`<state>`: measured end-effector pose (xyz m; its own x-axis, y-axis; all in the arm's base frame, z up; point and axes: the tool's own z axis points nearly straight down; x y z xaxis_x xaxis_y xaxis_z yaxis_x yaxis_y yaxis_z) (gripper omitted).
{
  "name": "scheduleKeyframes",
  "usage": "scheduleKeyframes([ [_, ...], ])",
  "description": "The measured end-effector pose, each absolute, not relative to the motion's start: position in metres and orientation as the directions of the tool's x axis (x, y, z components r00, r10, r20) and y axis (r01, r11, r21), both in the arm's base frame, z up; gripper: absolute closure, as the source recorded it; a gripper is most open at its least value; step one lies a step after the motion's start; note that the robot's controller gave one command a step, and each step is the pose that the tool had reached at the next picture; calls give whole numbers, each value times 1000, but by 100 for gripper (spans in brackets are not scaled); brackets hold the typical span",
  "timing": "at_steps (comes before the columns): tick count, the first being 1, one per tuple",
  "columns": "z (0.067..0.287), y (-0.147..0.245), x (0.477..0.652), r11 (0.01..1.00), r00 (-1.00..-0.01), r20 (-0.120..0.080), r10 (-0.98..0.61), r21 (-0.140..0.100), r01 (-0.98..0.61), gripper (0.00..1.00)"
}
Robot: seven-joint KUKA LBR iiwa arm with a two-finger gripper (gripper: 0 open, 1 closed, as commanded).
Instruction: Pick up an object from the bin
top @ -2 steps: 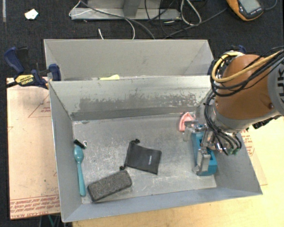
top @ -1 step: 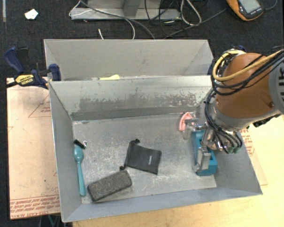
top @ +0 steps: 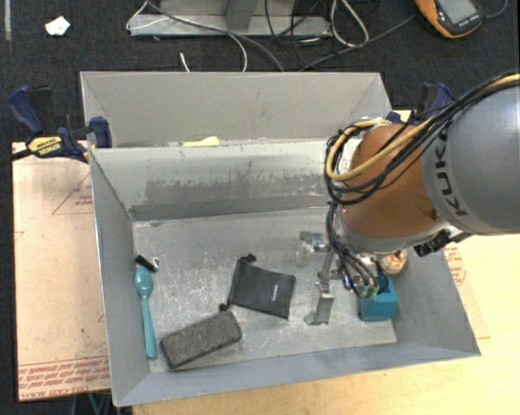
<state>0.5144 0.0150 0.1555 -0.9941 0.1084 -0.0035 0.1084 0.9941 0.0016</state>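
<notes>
Between black pouch [top: 262, 290] and blue block [top: 378, 307], gripper [top: 320, 305] hangs over bare floor [top: 334, 332]

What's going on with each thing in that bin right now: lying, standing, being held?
Teal spoon: lying flat along the left wall of the bin, bowl toward the back.
Grey block: lying flat at the front left, by the spoon's handle.
Black pouch: lying flat mid-bin, skewed, not held.
Blue block: resting at the right, partly hidden under the arm.
Gripper: low between the pouch and the blue block.
</notes>
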Motion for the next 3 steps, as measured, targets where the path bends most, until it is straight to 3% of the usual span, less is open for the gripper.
scheduleKeyframes([
  [1,140,54,525,998,-998,-4,-65,0,-65,0],
  [2,140,95,535,992,-992,-1,127,3,127,0],
  [3,69,81,540,998,-998,-5,-58,1,-58,0],
])
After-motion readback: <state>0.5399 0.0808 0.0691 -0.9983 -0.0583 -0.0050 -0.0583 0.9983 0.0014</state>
